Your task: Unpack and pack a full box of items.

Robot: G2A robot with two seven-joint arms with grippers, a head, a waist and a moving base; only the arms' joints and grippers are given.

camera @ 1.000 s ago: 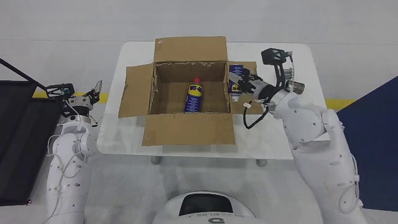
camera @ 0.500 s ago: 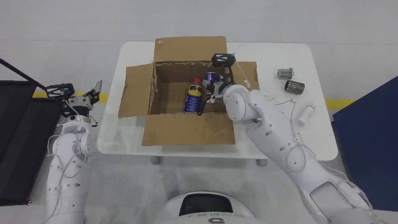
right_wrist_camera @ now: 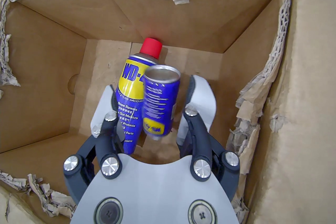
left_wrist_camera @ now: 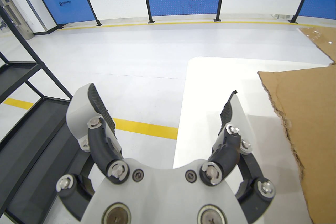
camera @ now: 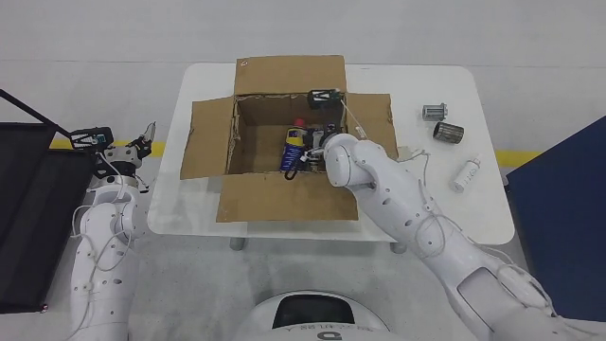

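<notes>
My right hand (right_wrist_camera: 152, 85) was spread around the blue can (right_wrist_camera: 160, 101) inside the box (camera: 284, 74). Spray can (camera: 294, 148) in; tins (camera: 434, 111) and bottle (camera: 466, 172) on desk (camera: 454, 85) yet to pack.

box floor (camera: 254, 148) bare left of spray can (camera: 294, 143), top open

Can (right_wrist_camera: 160, 104) (perhaps loose) into box (right_wrist_camera: 52, 93)
</notes>
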